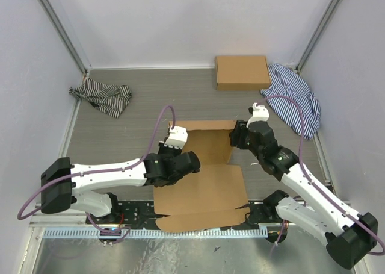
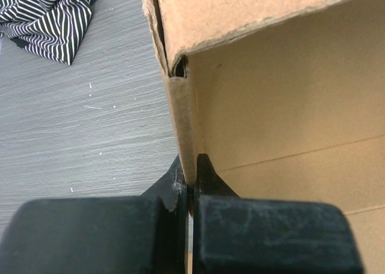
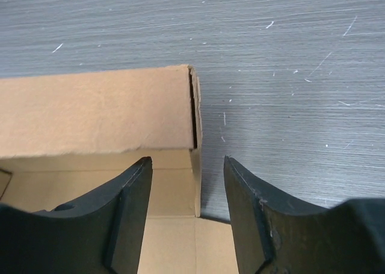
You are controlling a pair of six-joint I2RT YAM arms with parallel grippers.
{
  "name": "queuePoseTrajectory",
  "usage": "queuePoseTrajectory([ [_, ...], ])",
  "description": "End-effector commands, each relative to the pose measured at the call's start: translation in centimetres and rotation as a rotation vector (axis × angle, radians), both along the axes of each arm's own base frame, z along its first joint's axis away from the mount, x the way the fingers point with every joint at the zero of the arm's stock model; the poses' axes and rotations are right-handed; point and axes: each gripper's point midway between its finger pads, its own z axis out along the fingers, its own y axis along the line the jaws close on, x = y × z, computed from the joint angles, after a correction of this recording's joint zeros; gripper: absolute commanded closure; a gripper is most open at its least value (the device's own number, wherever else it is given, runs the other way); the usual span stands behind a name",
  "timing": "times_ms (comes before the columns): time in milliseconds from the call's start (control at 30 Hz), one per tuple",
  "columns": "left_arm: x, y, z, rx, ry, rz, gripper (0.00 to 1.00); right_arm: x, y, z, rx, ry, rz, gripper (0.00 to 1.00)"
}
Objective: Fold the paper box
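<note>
Bench [image 1: 120, 135]: grey wood-grain, walled on three sides.
Paper box [image 1: 201, 183]: mid-bench between both arms, rear and side walls raised, front panel flat toward near edge.
Left fingers [image 2: 271, 238]: pinching the left wall, likely holding it upright.
Right fingers [image 3: 129, 208]: spread astride the right wall's corner, gripping nothing.

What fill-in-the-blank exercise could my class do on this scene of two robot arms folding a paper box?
1. The left gripper is ___ on a raised side wall of the paper box.
2. The right gripper stands ___, with one finger on each side of the opposite wall.
3. At the far edge, the plain cardboard box lies beside the cloth striped white and ___.
Missing words: shut; open; blue.
</note>
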Motion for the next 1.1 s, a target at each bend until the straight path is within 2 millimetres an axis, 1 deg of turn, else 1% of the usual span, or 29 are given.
queuePoseTrajectory([
  [0, 0.0, 1.4, -0.3, 0.021, 0.034, 0.028, 1.00, -1.4, 0.9, 2.9, 0.025, -0.028, 0.102, 0.44],
  [33, 0.1, 1.6, -0.5, 0.022, 0.043, 0.034, 1.00, -1.7, 0.9, 3.2, 0.028, -0.030, 0.113, 0.44],
  [67, 0.2, 1.7, -0.6, 0.022, 0.049, 0.037, 0.95, -2.0, 0.8, 3.7, 0.032, -0.038, 0.122, 0.44],
  [100, 0.1, 1.7, -0.6, 0.019, 0.053, 0.037, 0.87, -2.2, 0.7, 4.0, 0.032, -0.042, 0.124, 0.44],
  [167, -0.1, 1.5, -0.5, 0.002, 0.065, 0.028, 0.67, -2.3, 0.4, 4.4, 0.023, -0.046, 0.117, 0.44],
  [233, -0.3, 1.2, -0.1, -0.030, 0.082, 0.013, 0.49, -2.3, 0.2, 4.5, 0.013, -0.044, 0.112, 0.44],
  [267, -0.4, 1.0, 0.2, -0.048, 0.091, 0.002, 0.43, -2.3, 0.2, 4.5, 0.010, -0.044, 0.111, 0.44],
  [333, -0.8, 0.6, 0.6, -0.068, 0.119, -0.031, 0.37, -2.2, 0.3, 4.5, 0.008, -0.038, 0.116, 0.44],
  [367, -1.1, 0.5, 1.4, -0.105, 0.124, -0.049, 0.34, -2.1, 0.4, 4.6, 0.005, -0.036, 0.120, 0.44],
  [467, -1.9, 0.7, 2.3, -0.136, 0.162, -0.091, 0.33, -1.7, 0.7, 4.9, -0.010, -0.039, 0.133, 0.44],
  [600, -3.0, 1.7, 4.0, -0.192, 0.187, -0.120, 0.33, -1.0, 1.3, 5.8, -0.054, -0.049, 0.177, 0.45],
  [667, -3.0, 2.4, 4.8, -0.209, 0.166, -0.116, 0.34, -0.6, 1.8, 6.2, -0.061, -0.046, 0.202, 0.47],
  [733, -2.7, 2.8, 4.8, -0.198, 0.143, -0.102, 0.34, -0.6, 2.7, 6.8, -0.044, -0.055, 0.246, 0.48],
  [800, -2.6, 2.7, 4.1, -0.191, 0.135, -0.101, 0.33, -0.8, 3.4, 7.3, -0.025, -0.066, 0.285, 0.49],
  [900, -2.6, 2.4, 3.6, -0.204, 0.137, -0.109, 0.34, -1.0, 3.4, 8.1, -0.010, -0.087, 0.287, 0.49],
  [967, -2.7, 2.2, 3.9, -0.227, 0.139, -0.117, 0.34, -1.3, 3.3, 8.7, -0.006, -0.108, 0.296, 0.49],
  [1067, -3.0, 2.6, 5.1, -0.282, 0.132, -0.135, 0.33, -1.7, 3.6, 9.3, -0.012, -0.121, 0.339, 0.48],
])
